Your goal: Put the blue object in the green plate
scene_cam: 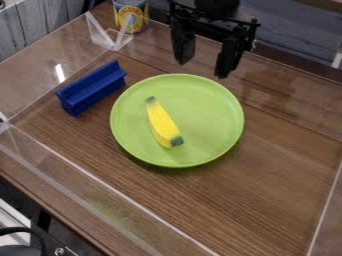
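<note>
The blue object is a small ridged royal-blue block lying on the wooden table, just left of the green plate. The green plate is a large round lime-green plate in the middle of the table. A yellow banana-shaped object lies on the plate. My gripper is black, hangs above the plate's far edge, and is open and empty. It is well to the right of the blue block.
Clear plastic walls ring the wooden table on the left, front and right. A yellow and white can stands at the back left behind a clear stand.
</note>
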Robot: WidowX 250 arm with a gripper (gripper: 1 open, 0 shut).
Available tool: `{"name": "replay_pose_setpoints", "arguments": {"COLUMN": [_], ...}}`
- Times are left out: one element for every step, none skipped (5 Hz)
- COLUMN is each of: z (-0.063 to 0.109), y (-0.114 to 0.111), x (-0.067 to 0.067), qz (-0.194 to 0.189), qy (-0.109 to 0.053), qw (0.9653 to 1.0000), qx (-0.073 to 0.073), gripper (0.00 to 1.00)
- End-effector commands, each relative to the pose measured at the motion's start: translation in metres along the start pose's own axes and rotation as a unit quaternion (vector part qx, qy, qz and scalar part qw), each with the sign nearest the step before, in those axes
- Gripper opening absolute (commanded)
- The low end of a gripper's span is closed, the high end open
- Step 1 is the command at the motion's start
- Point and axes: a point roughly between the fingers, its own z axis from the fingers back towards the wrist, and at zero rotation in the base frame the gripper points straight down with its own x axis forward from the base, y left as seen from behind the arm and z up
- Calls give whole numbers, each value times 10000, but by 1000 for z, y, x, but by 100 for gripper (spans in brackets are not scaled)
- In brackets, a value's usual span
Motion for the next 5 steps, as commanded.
{"name": "replay_pose_setpoints", "arguments": {"z": [-1,-3,-1,-3,-6], "y": [3,20,47,79,100], "x": [2,-4,-12,-12,-12], "qz": [-133,-354,-586,-643,-626], "qy": [75,86,33,-48,-131], "qw": [9999,9993,9982,9977,9975], "qx": [20,60,127,211,293], "gripper": [100,100,100,100,100]}}
